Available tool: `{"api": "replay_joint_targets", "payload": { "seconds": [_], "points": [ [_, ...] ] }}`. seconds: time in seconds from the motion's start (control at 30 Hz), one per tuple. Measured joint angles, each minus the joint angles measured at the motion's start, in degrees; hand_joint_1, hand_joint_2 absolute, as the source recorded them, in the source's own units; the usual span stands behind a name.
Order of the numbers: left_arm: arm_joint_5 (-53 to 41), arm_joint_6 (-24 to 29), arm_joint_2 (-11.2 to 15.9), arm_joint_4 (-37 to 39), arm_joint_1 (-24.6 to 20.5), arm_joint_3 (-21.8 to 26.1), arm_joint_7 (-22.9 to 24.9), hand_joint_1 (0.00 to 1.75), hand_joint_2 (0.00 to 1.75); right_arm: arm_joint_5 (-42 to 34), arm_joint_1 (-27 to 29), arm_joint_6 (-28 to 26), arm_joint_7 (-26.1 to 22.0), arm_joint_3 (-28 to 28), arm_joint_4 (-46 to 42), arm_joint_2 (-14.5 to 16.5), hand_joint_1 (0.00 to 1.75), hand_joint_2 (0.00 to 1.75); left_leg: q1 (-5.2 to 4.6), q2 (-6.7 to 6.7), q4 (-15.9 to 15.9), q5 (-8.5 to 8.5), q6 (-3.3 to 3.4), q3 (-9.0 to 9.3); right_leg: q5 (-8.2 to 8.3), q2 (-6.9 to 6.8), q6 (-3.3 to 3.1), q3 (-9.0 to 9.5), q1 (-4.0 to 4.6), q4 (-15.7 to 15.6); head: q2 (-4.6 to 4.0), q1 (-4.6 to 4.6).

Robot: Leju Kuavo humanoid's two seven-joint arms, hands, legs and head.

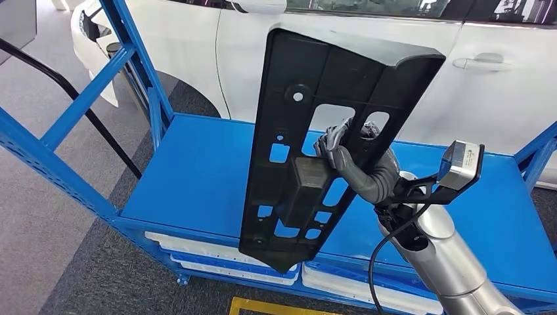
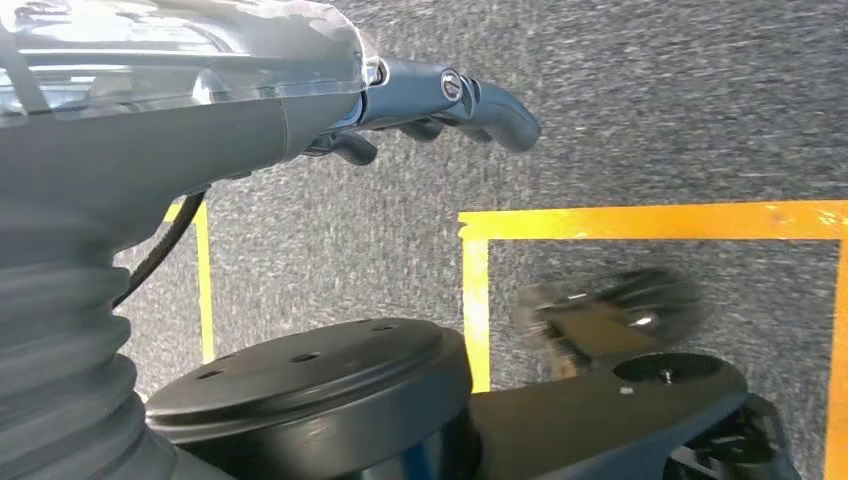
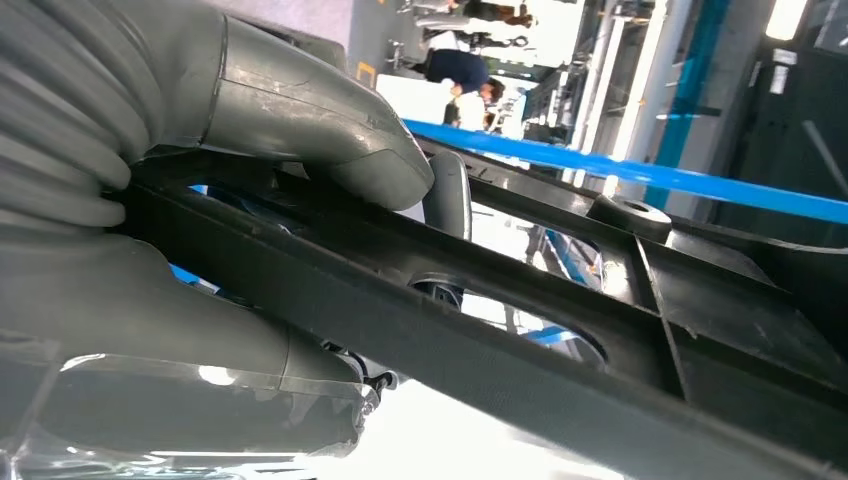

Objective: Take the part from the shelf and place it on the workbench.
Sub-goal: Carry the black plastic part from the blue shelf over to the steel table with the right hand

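Note:
A long black plastic panel (image 1: 309, 138) with several cut-outs hangs upright in the air above the blue shelf (image 1: 190, 177). My right hand (image 1: 348, 157) grips it through a cut-out near its middle, thumb on one face and fingers behind. In the right wrist view the thumb (image 3: 320, 130) presses on a rib of the black panel (image 3: 560, 330). My left hand (image 2: 440, 105) hangs at my side over the floor, fingers curled in, holding nothing.
A white car (image 1: 368, 52) stands close behind the shelf. Blue shelf posts (image 1: 66, 118) rise at the left and one at the far right (image 1: 538, 157). White trays (image 1: 217, 252) lie on the lower level. Yellow floor tape (image 2: 640, 222) marks the grey carpet.

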Motion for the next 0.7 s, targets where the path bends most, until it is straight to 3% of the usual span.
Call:
{"api": "replay_joint_targets", "payload": {
  "seconds": [0.03, 0.07, 0.1, 0.13, 0.2, 0.27, 0.33, 0.37, 0.43, 0.5, 0.53, 0.57, 0.6, 0.67, 0.7],
  "points": [
    [0.04, 0.0, 0.0, 0.0, -0.09, 0.0, 0.06, 0.0, 1.75, 0.27, 0.0, -0.24, 0.19, 0.05, 0.04, 0.56, 1.75, 1.75, 0.07, 0.0, 2.72, -0.82, -0.2, -0.1, 0.57, -0.03, 0.05, -0.86, 0.01, 0.12, 0.0, 0.0],
    [0.05, 0.0, 0.01, 0.0, -0.13, 0.0, 0.13, 0.0, 1.75, 0.45, 0.0, -0.39, 0.34, 0.13, 0.07, 1.07, 1.75, 1.75, 0.13, 0.01, 3.72, -0.42, -0.32, 0.67, 1.14, -0.06, 0.15, -1.74, 0.0, 0.27, 0.0, 0.0],
    [0.05, 0.0, 0.02, 0.0, -0.13, 0.0, 0.16, 0.0, 1.75, 0.53, 0.0, -0.47, 0.47, 0.21, 0.08, 1.42, 1.75, 1.75, 0.19, 0.01, 2.47, 0.88, -0.36, 2.47, 1.63, -0.06, 0.29, -2.52, -0.01, 0.43, 0.0, 0.0],
    [0.04, -0.01, 0.04, 0.0, -0.1, 0.0, 0.19, 0.0, 1.75, 0.56, -0.01, -0.5, 0.56, 0.28, 0.08, 1.67, 1.75, 1.75, 0.24, 0.01, -0.77, 2.32, -0.3, 5.25, 2.07, -0.07, 0.48, -3.21, -0.03, 0.62, 0.0, 0.0],
    [0.04, -0.02, 0.07, 0.0, -0.08, 0.0, 0.21, 0.0, 1.75, 0.61, -0.06, -0.51, 0.6, 0.37, 0.06, 2.01, 1.75, 1.75, 0.17, -0.04, -9.1, 2.85, 0.14, 11.13, 2.85, -0.1, 1.0, -4.21, 0.08, 1.02, 0.0, 0.0],
    [0.06, -0.02, 0.07, 0.0, -0.03, 0.0, 0.24, 0.0, 1.75, 0.74, -0.28, -0.51, 0.61, 0.45, 0.1, 2.36, 1.75, 1.75, -0.03, -0.12, -13.4, 2.06, 0.84, 13.45, 3.7, -0.18, 1.61, -4.63, 0.15, 1.11, 0.0, 0.01],
    [0.15, -0.01, 0.06, 0.0, 0.08, 0.01, 0.34, 0.0, 1.75, 1.03, -0.61, -0.5, 0.62, 0.55, 0.29, 2.86, 1.75, 1.75, -0.01, -0.04, -13.87, 2.74, 1.71, 12.94, 4.32, -0.14, 2.26, -4.81, 0.06, 0.99, 0.0, 0.01],
    [0.19, -0.01, 0.05, 0.0, 0.06, 0.01, 0.39, 0.0, 1.75, 1.23, -0.8, -0.53, 0.63, 0.57, 0.43, 3.1, 1.75, 1.75, 0.06, 0.06, -13.99, 3.3, 2.18, 12.61, 3.63, -0.06, 2.56, -5.18, -0.01, 1.44, 0.0, 0.01],
    [0.12, -0.01, 0.04, 0.0, -0.08, 0.02, 0.45, 0.0, 1.75, 1.62, -1.28, -0.71, 0.81, 0.61, 0.74, 3.64, 1.75, 1.75, 0.21, 0.28, -14.21, 4.71, 2.97, 11.48, -0.93, 0.1, 2.95, -6.74, -0.16, 5.51, 0.0, 0.02],
    [-0.06, -0.08, 0.04, 0.0, -0.12, 0.02, 0.62, 0.0, 1.75, 1.88, -1.65, -1.07, 1.02, 0.64, 1.07, 4.16, 1.75, 1.75, 0.13, 0.34, -14.13, 5.99, 3.23, 9.82, -6.34, 0.15, 3.22, -8.71, -0.22, 13.04, 0.0, 0.01],
    [-0.1, -0.12, 0.04, 0.0, -0.08, 0.02, 0.78, 0.0, 1.75, 1.97, -1.7, -1.25, 1.11, 0.64, 1.23, 4.32, 1.75, 1.75, 0.1, 0.34, -14.07, 6.59, 3.21, 8.95, -7.38, 0.16, 3.33, -9.14, -0.23, 16.13, 0.0, 0.02],
    [-0.13, -0.16, 0.04, 0.0, -0.02, 0.02, 0.95, 0.0, 1.75, 2.04, -1.69, -1.4, 1.21, 0.66, 1.39, 4.44, 1.75, 1.75, 0.08, 0.34, -13.97, 7.19, 3.16, 8.05, -7.08, 0.16, 3.39, -8.85, -0.23, 17.74, 0.0, 0.02],
    [-0.15, -0.18, 0.04, 0.0, 0.03, 0.02, 1.08, 0.0, 1.75, 2.11, -1.68, -1.5, 1.32, 0.67, 1.53, 4.52, 1.75, 1.75, 0.07, 0.33, -13.84, 7.76, 3.05, 7.18, -5.77, 0.16, 3.38, -7.68, -0.23, 17.45, 0.0, 0.02],
    [-0.2, -0.18, 0.03, 0.0, 0.13, 0.02, 1.21, 0.0, 1.75, 2.39, -1.7, -1.66, 1.47, 0.68, 1.7, 4.68, 1.75, 1.75, 0.06, 0.31, -13.45, 8.74, 2.7, 5.61, -3.02, 0.17, 3.13, -2.7, -0.22, 11.54, 0.0, 0.02],
    [-0.26, -0.14, -0.02, 0.0, 0.13, 0.02, 1.21, 0.0, 1.75, 2.86, -1.69, -1.8, 1.33, 0.69, 1.72, 4.75, 1.75, 1.75, -0.01, 0.3, -13.21, 9.12, 2.44, 5.02, -2.94, 0.21, 2.9, 0.26, -0.11, 7.29, 0.0, 0.01]
  ]
}}
